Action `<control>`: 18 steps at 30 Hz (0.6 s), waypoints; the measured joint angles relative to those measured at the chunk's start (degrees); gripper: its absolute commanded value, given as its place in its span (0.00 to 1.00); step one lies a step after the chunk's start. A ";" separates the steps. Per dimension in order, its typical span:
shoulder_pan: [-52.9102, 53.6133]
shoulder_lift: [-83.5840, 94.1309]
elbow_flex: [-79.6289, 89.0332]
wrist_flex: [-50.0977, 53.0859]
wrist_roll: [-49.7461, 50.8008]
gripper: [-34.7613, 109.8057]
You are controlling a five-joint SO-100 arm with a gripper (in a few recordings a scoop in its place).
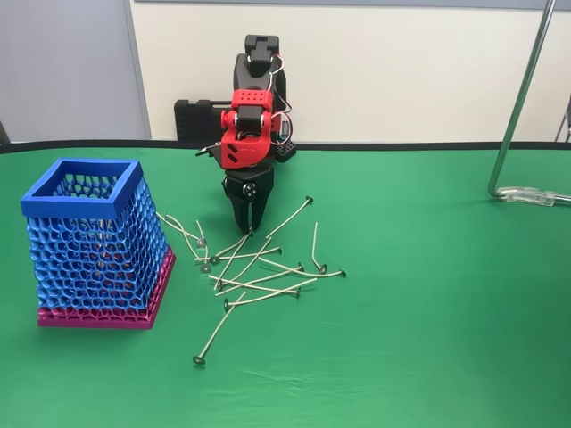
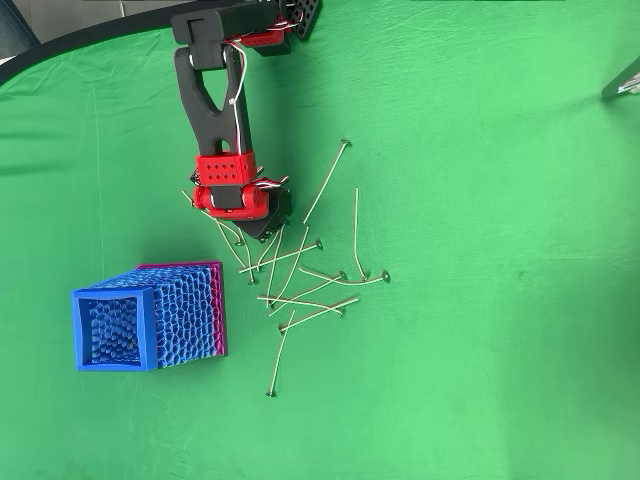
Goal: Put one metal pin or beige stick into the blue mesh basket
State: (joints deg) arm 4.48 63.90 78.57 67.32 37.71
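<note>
Reaching jaws [image 1: 249,225] over pins [image 1: 259,267]; basket [image 2: 150,318] interior seen overhead.

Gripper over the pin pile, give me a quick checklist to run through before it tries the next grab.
1. Gripper over the pins: ok, jaws point down into the upper end of the pile.
2. Jaws open enough to take a pin: ok, the jaws are part open.
3. One pin alone between the jaws: not ok, several pins cross right under the tips.
4. Pin already held: cannot tell.
5. Blue mesh basket upright, mouth open: ok.
6. Path from pile to basket: ok, only pins and green cloth between them in the overhead view.
</note>
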 measured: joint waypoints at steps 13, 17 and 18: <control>-0.53 -0.26 -1.23 0.00 -1.58 0.34; -0.53 -0.26 -1.23 -0.09 -1.85 0.32; -0.53 -0.26 -1.23 -0.09 -1.85 0.31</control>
State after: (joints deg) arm 3.96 63.63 77.34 67.24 35.86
